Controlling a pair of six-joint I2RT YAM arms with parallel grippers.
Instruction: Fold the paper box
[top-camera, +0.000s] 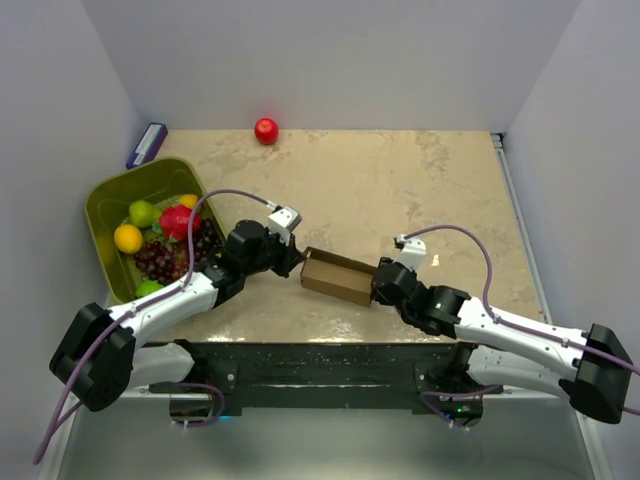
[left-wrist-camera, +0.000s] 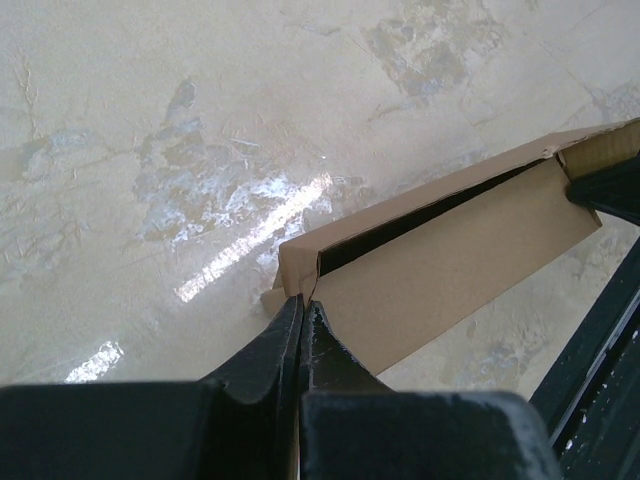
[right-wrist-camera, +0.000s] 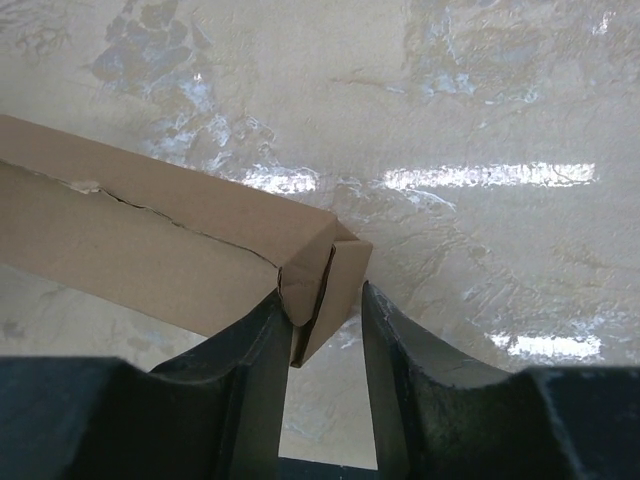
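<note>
Box, one, between left pincer, right pincer

From high behind, we overlook the beige marbled table. Our close wrist views face opposite ends of the shared plain brown cardboard box.

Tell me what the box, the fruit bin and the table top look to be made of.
The box: thin brown cardboard, matte; raw cut edges and a creased seam show. The bin: likely plastic, olive green, smooth with a slight sheen. The table top: glossy, beige veined stone look with bright reflections; real stone or laminate, cannot tell.
</note>
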